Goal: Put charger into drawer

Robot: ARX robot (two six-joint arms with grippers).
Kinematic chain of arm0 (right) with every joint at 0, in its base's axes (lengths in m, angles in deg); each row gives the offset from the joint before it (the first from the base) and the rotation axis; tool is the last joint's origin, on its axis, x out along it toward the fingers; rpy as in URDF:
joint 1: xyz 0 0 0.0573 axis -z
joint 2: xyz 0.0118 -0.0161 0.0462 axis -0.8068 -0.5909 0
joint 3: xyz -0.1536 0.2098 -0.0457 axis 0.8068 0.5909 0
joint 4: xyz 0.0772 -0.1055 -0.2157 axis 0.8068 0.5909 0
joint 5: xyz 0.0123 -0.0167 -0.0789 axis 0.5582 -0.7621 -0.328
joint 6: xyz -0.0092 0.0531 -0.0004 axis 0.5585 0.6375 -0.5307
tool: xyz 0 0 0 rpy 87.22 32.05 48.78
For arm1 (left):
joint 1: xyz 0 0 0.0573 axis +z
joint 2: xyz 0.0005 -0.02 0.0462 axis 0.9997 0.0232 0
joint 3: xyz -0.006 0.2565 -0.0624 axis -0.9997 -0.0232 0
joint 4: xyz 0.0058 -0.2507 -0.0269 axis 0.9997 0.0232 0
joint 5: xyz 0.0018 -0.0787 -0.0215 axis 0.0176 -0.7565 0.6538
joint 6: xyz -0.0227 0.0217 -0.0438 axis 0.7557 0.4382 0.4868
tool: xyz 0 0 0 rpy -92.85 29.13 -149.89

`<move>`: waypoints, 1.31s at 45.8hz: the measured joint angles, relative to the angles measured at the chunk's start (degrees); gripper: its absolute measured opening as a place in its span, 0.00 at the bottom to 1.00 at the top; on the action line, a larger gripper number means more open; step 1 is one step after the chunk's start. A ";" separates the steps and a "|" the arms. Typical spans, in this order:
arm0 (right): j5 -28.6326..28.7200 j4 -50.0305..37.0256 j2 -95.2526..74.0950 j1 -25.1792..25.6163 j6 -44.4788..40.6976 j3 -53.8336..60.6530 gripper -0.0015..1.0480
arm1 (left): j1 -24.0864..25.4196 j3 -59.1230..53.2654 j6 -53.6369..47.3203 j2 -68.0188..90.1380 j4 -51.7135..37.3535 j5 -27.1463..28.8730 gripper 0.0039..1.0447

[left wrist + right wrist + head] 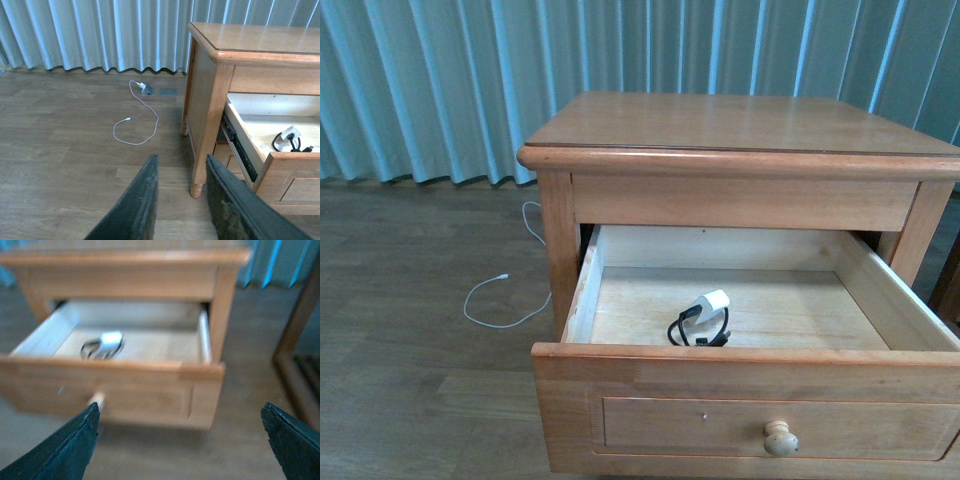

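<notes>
Gripper state: the left gripper (181, 200) stands parted and empty over the floor (60, 150); the right gripper (180, 450) is spread wide, empty, facing the drawer (740, 352). The charger (705, 318) lies inside the open drawer, near its front wall. It is probably light: rigid, smooth plug block, limp cable. If regrasped, clamp the block's flat sides, not the cable.

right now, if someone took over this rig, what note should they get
Left claw: open, empty, beside the wooden nightstand.
Right claw: open wide, empty.
Small white plug-block charger with coiled black cable: lying inside the pulled-out honey-coloured wooden drawer with round knob, near its front wall, no claw touching it.
Done: charger is in the drawer.
Left: nothing to place; perhaps push the drawer shut.
</notes>
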 joint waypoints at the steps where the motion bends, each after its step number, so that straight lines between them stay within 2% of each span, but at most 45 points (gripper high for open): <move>1: 1.31 2.03 -1.64 -0.04 0.13 -0.66 0.92 | 0.00 0.00 -0.02 0.00 0.00 0.00 0.34; 3: 2.43 4.61 -3.93 -0.50 0.72 -1.27 0.92 | 0.00 0.00 0.00 0.00 0.00 -0.04 0.39; 8: 2.95 6.78 -15.47 -4.31 3.26 -3.15 0.92 | 0.00 0.00 -0.02 0.00 0.00 0.00 0.63; 17: 1.22 -5.84 -34.71 -9.20 7.50 -5.60 0.92 | 0.00 0.00 -0.02 0.00 0.00 0.00 0.95; 22: -1.14 -16.44 -49.46 -11.34 9.53 -8.85 0.92 | 0.00 0.02 -0.07 0.00 0.00 0.00 0.94; 30: -3.52 -25.94 -66.55 -15.06 11.45 -14.38 0.92 | 0.00 0.00 -0.07 -0.02 0.00 0.00 0.94; 41: -7.41 -33.31 -82.03 -18.97 11.32 -21.90 0.92 | 0.00 0.00 -0.07 -0.02 0.00 0.00 0.94; 60: -12.61 -41.33 -97.63 -19.15 9.73 -33.57 0.92 | 0.00 0.00 -0.07 -0.04 0.00 0.00 0.94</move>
